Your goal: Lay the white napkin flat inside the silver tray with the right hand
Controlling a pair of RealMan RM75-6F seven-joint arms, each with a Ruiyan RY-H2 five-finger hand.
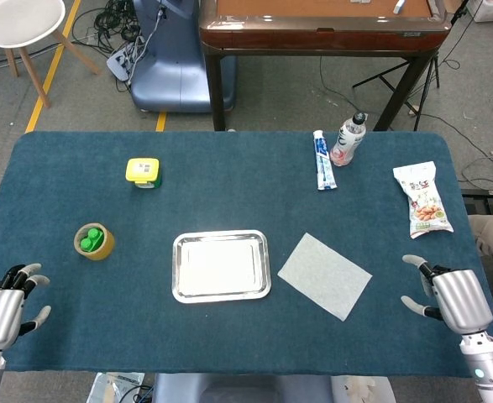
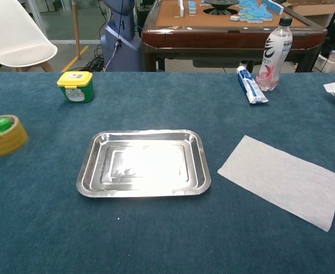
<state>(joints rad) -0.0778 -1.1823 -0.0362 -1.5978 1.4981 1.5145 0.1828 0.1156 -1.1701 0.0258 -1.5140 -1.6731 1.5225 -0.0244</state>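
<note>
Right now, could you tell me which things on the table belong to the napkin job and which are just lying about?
Belongs to the job:
white napkin
silver tray, nothing in it
right hand, open

Lying about:
tape roll
yellow-lidded tub
toothpaste tube
water bottle
snack bag

A flat white paper napkin (image 2: 281,181) lies on the blue carpeted surface (image 2: 156,240) just right of the shiny rectangular silver metal tray (image 2: 143,189), not touching it.
</note>
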